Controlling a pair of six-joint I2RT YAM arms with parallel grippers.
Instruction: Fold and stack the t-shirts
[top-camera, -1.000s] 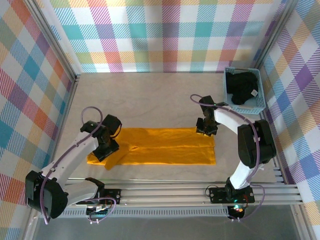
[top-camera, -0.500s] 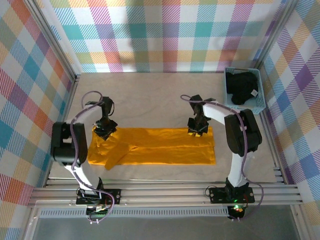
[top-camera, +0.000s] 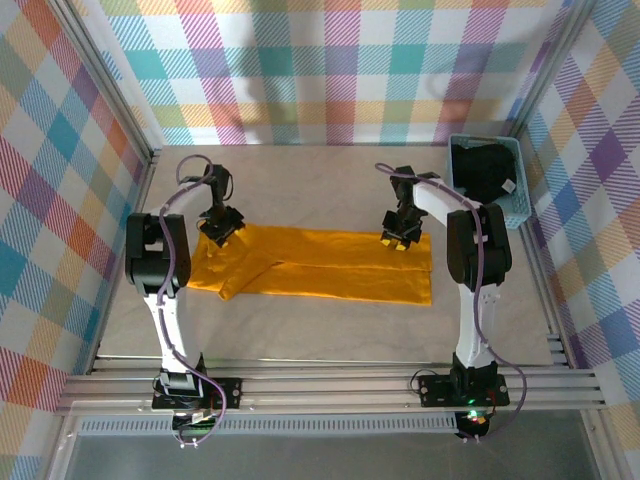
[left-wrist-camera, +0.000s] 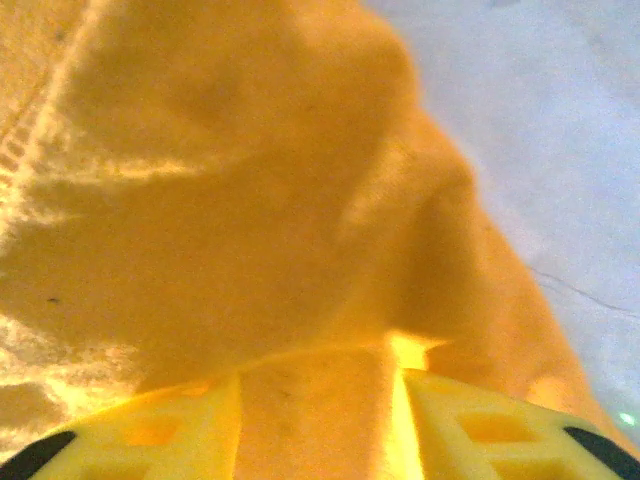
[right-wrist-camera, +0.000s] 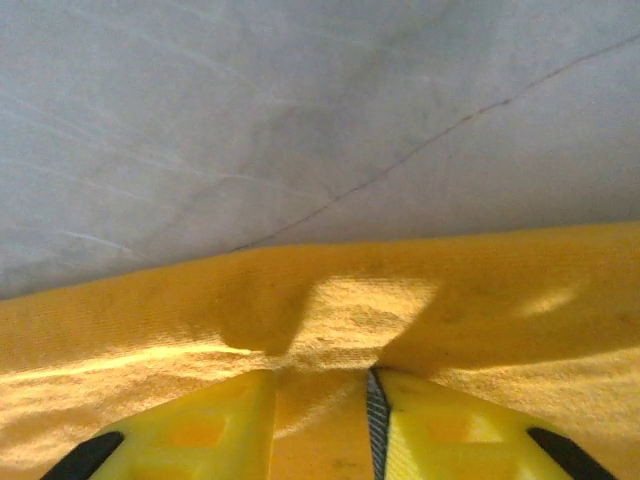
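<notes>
Treat the orange t-shirt (top-camera: 330, 278), folded long across the mid tabletop (top-camera: 320, 190), as light, limp and sag-prone, best taken at far corners, with left fingers (left-wrist-camera: 170, 425) and right fingers (right-wrist-camera: 450, 430) each partly open on its edge, black t-shirt (top-camera: 480, 175) lying in basket (top-camera: 495, 216).

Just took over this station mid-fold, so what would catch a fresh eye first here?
The bright orange shirt lies as a long folded strip across the middle of the table. The left gripper and right gripper each sit open at an end of its far edge. A black shirt lies bunched in the blue basket at the far right corner.
</notes>
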